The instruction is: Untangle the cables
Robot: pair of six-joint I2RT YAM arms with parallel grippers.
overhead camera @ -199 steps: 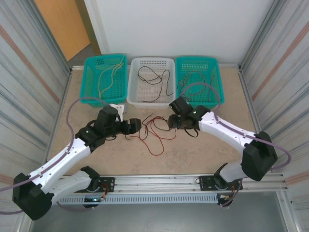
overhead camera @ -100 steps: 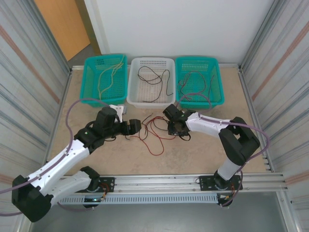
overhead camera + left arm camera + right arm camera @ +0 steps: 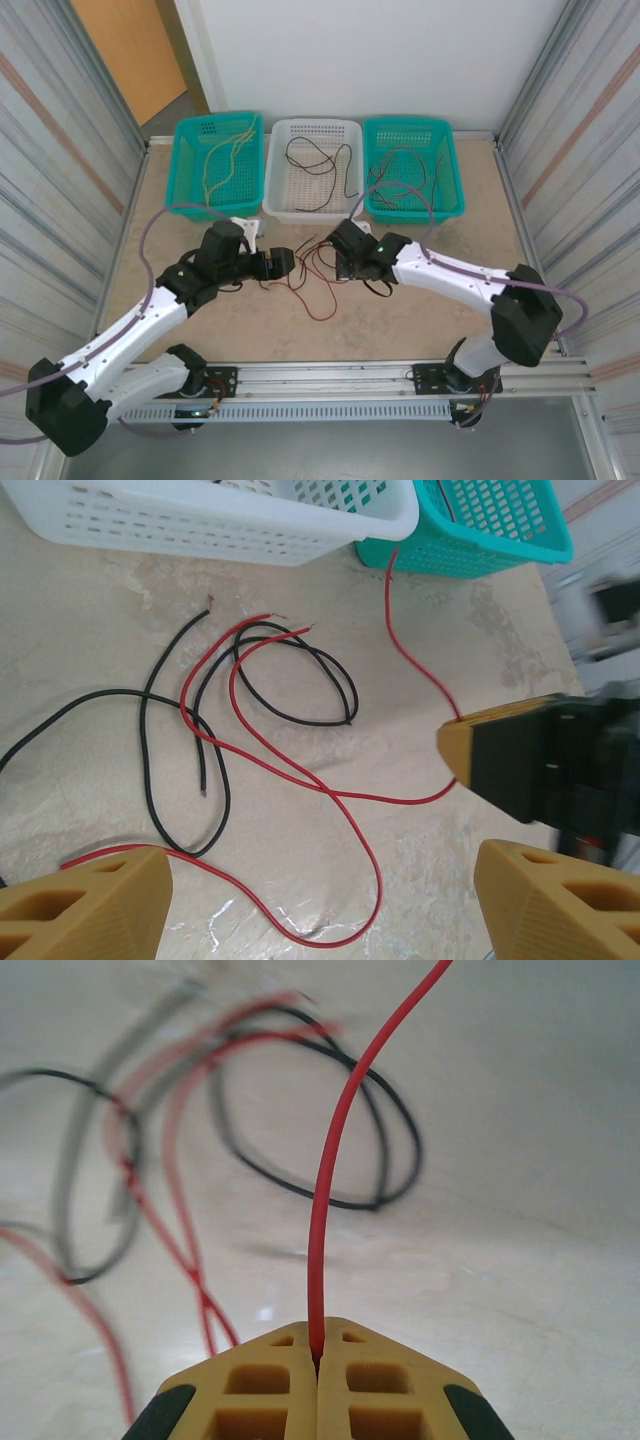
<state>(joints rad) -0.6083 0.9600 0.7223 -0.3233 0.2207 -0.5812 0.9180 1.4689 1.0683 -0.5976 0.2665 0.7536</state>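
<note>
**Top view:** loose cables (image 3: 315, 300), red + black, lie tangled at table (image 3: 420, 320) centre, between the two grippers. Sorted ones sit in the baskets at 12 o'clock: yellow in the L teal basket (image 3: 188, 190), black in the white basket (image 3: 278, 208), dark in the R teal basket (image 3: 456, 205). Left gripper (image 3: 285, 262) sits at 9 o'clock of the tangle, right gripper (image 3: 340, 262) at 2 o'clock.

**L wrist view:** left gripper (image 3: 320, 880) jaws wide apart, holding nothing, tangle just ahead. Red cable (image 3: 300, 770) crosses black cable (image 3: 150, 770) several times. One red run goes to the right gripper (image 3: 462, 748) at 3 o'clock.

**R wrist view:** right gripper (image 3: 318, 1345) is clamped tight on the red cable (image 3: 330, 1180), which rises toward 12 o'clock. Black cable (image 3: 300, 1185) loop is blurred behind.

**Handling (judgement):** thread-thin, v. light, floppy, w/ slick insulation, so it slips from a weak pinch. A loop will likely drag its neighbours. Best hold is near a free end or on a clear run away from crossings. Pull slow, and pin the black w/ the other gripper.

**Vs 1 s ago:** right gripper has moved toward 9 o'clock, closer to the tangle, and its jaws went from part-open to fully pinched. L arm is about where it was, jaws as wide.
</note>
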